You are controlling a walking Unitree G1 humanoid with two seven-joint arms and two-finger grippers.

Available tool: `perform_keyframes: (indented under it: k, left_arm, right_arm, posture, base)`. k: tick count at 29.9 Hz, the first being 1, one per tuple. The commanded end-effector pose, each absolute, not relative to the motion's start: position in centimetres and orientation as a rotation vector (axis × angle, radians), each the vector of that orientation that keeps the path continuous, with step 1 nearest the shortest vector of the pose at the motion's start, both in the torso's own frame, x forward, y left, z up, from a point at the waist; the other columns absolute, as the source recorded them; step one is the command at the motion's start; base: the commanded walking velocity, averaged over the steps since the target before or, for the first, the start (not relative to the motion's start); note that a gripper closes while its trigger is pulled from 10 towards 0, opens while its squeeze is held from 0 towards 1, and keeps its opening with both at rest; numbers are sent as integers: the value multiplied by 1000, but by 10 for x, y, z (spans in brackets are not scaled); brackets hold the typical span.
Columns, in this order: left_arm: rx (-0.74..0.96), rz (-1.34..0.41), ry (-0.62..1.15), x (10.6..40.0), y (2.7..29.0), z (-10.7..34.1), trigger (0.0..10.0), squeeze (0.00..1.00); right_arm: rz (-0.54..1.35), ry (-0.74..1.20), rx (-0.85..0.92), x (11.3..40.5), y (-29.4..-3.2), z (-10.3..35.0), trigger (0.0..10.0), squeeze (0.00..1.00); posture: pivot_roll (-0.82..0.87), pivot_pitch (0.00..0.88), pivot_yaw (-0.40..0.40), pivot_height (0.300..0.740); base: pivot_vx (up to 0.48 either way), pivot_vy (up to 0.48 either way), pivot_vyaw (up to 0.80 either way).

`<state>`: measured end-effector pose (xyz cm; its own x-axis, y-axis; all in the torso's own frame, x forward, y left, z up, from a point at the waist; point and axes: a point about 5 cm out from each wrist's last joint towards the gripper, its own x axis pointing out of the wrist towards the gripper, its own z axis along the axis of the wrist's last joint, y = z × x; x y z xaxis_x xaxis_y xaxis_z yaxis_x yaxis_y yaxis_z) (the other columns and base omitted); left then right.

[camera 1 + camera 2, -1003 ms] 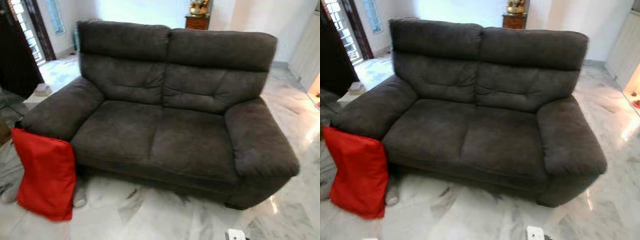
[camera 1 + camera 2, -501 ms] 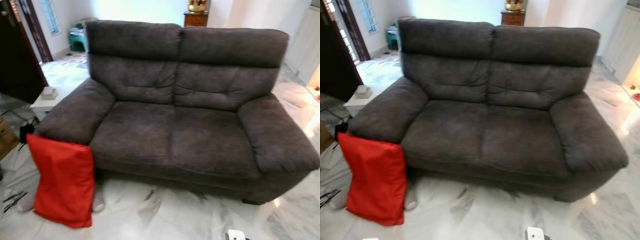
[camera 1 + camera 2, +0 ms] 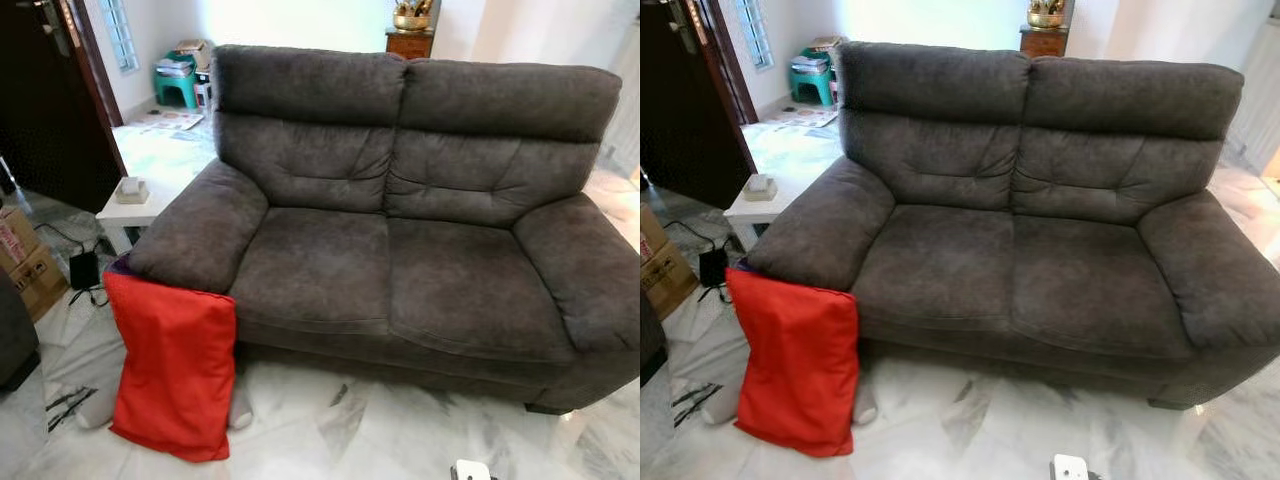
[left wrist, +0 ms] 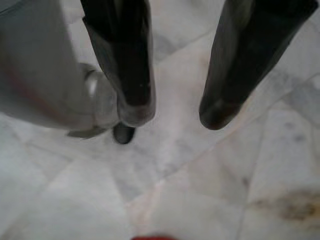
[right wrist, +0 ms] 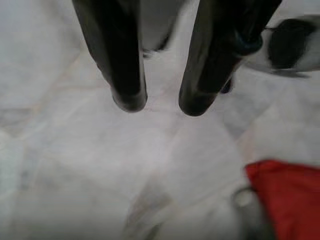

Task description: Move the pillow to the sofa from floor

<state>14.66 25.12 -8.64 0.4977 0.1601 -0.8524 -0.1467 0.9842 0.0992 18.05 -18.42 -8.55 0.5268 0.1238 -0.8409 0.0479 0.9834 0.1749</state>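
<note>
Pillow (image 3: pixel 172 372) lower left, leaning on sofa (image 3: pixel 400 230); my tools (image 4: pixel 175 117) (image 5: pixel 162 107) hang parted, empty — slick fabric may slip from a shallow pinch.

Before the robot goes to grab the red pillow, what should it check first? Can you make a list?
1. Red pillow found: ok. It stands on the marble floor, leaning against the front of the sofa's armrest on the robot's left.
2. Sofa seat free for the pillow: ok, nothing lies on it.
3. Left gripper ready: ok, jaws apart, holding nothing, pointing at the floor.
4. Right gripper ready: ok, jaws apart, holding nothing, a bit of red pillow showing near it.
5. Things by the pillow: not ok. A pale object lies against the pillow's base, and cables lie on the floor to the robot's left.
6. Pillow within reach: cannot tell.
</note>
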Motion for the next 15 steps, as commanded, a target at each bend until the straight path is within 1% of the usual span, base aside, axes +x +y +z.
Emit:
perform_keyframes:
  k: [1, 2, 15]
  left_arm:
    - [24, 187, 1043, 145, 252, -87, 10000, 0]
    - [27, 190, 1042, 145, 252, -87, 10000, 0]
    - [29, 189, 1034, 146, 253, -86, 10000, 0]
  right_arm:
    - [45, 998, 175, 186, -186, -82, 10000, 0]
    - [46, 997, 175, 187, -186, -82, 10000, 0]
    - [46, 996, 173, 187, -186, -82, 10000, 0]
  posture:
    - [80, 0, -15, 740]
    - [80, 0, -15, 740]
    - [79, 0, -14, 740]
  base:
    - [0, 480, 0]
    - [0, 360, 0]
    - [0, 0, 0]
